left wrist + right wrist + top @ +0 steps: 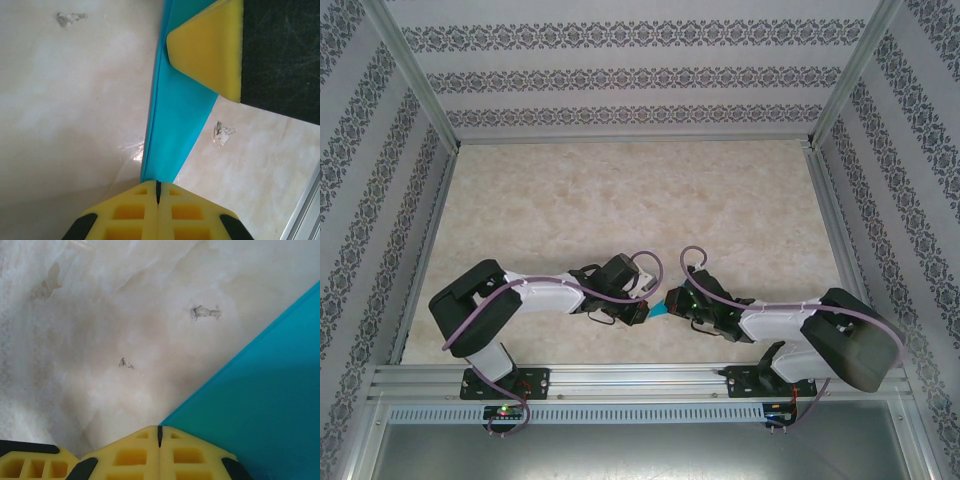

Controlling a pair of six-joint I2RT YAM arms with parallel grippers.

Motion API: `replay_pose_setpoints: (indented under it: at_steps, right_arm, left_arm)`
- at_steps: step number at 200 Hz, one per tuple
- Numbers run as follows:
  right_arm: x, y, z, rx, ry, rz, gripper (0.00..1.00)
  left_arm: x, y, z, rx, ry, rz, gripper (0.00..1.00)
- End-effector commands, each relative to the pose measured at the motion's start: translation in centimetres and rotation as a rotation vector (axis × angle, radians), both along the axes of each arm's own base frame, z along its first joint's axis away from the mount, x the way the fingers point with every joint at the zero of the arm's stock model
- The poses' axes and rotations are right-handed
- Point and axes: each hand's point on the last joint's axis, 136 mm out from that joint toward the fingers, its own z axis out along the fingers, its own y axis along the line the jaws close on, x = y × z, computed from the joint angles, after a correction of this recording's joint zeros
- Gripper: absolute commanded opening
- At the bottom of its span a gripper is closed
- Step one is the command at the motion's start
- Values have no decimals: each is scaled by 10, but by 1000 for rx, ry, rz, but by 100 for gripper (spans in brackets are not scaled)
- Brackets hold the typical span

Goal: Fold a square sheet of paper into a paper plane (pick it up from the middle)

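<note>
The turquoise-blue sheet of paper [660, 311] hangs as a small patch between my two grippers near the table's front edge. In the left wrist view it is a narrow folded band [175, 115] with a layered left edge, and my left gripper [158, 188] is shut on its near end. A yellow finger [210, 45] of the right gripper lies over its far end. In the right wrist view the paper [265, 390] spreads to the right, and my right gripper [160, 431] is shut at its corner. Whether it has the paper plane's shape I cannot tell.
The beige marbled table [620, 200] carries small scuff marks [205, 312]. An aluminium rail [640, 378] runs along the front edge just in front of the grippers. Patterned walls and metal posts [415, 80] close in the sides and back.
</note>
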Motion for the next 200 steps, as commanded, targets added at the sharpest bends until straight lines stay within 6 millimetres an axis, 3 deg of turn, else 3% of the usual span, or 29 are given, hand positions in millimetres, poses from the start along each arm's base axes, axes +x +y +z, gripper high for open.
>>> replay_pose_setpoints:
  at_steps: [1, 97, 129, 173, 200]
  right_arm:
    - [-28, -60, -58, -283, 145, -48, 1]
    - [-28, -62, -60, -306, 146, -24, 0]
    - [-24, -53, -57, -289, 137, -3, 0]
    - [-22, -46, -53, -269, 122, 17, 0]
    - [-20, -42, -51, -258, 113, 27, 1]
  left_arm:
    - [-41, 63, -38, 251, 173, 36, 0]
    - [-44, 76, -25, 290, 162, 51, 0]
    - [-34, 58, 0, 212, 132, 48, 0]
    - [-5, 26, 53, 54, 21, 77, 0]
    - [13, 1, 64, -42, 15, 88, 0]
